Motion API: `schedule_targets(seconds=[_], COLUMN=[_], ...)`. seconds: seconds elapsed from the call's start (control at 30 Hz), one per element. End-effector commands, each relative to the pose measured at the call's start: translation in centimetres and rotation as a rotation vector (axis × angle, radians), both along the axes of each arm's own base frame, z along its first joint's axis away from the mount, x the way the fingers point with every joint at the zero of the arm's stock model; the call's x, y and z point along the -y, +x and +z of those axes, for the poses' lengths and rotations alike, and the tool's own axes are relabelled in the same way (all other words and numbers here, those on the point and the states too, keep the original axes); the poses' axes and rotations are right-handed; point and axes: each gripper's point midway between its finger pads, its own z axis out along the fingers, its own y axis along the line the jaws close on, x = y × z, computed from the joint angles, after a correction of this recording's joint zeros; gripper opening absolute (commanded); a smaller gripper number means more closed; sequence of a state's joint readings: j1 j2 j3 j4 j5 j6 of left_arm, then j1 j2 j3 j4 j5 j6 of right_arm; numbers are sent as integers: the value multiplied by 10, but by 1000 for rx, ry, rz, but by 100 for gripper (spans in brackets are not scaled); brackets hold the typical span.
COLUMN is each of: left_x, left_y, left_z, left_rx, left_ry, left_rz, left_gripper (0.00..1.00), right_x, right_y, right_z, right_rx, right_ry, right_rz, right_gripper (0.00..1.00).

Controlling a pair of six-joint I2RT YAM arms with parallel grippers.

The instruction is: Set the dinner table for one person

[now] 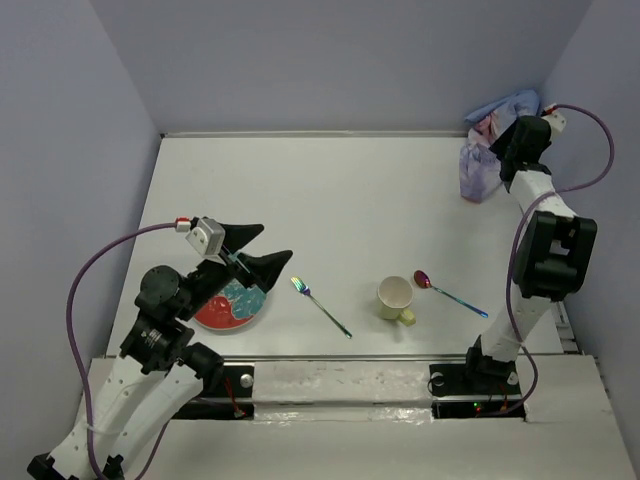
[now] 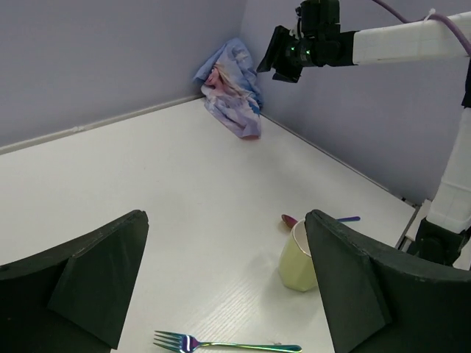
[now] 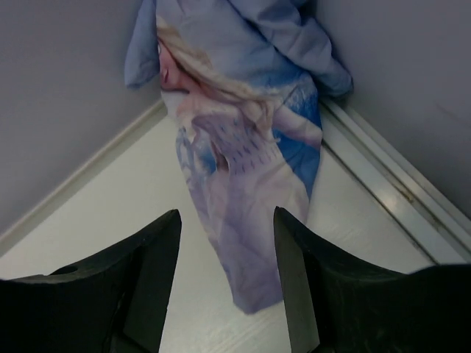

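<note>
The white dinner table carries a red and teal plate at the near left, a rainbow fork, a pale yellow mug and a spoon. A crumpled blue cartoon-printed placemat lies in the far right corner. My left gripper is open and empty, high above the plate's far edge. In the left wrist view the open gripper frames the fork and the mug. My right gripper is open, hovering over the placemat, with the cloth's near end between the fingers.
Grey walls close the table at the back and both sides. A raised ledge runs along the right wall. The right arm reaches high across the far right corner. The arm bases stand at the near edge.
</note>
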State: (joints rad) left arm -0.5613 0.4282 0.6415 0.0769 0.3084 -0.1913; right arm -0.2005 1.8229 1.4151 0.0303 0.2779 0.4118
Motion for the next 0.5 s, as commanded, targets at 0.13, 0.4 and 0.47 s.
schedule_targets(seconds=[0.13,0.4,0.47], left_x=[-6,-9,-10], left_y=[22,44,47], left_z=[-4,-20,-24], left_rx=[-12,-53,-61], left_ry=[41,89,96], left_rz=[95,157,169], left_gripper=[99,99,99], right_x=[60,89,97], right_y=[89,150,158], right_z=[29,16,-1], right_rx=[177,231,198], right_ry=[-78,-150,-200], right_rz=[-21,-36,-43], right_gripper=[66,69,65])
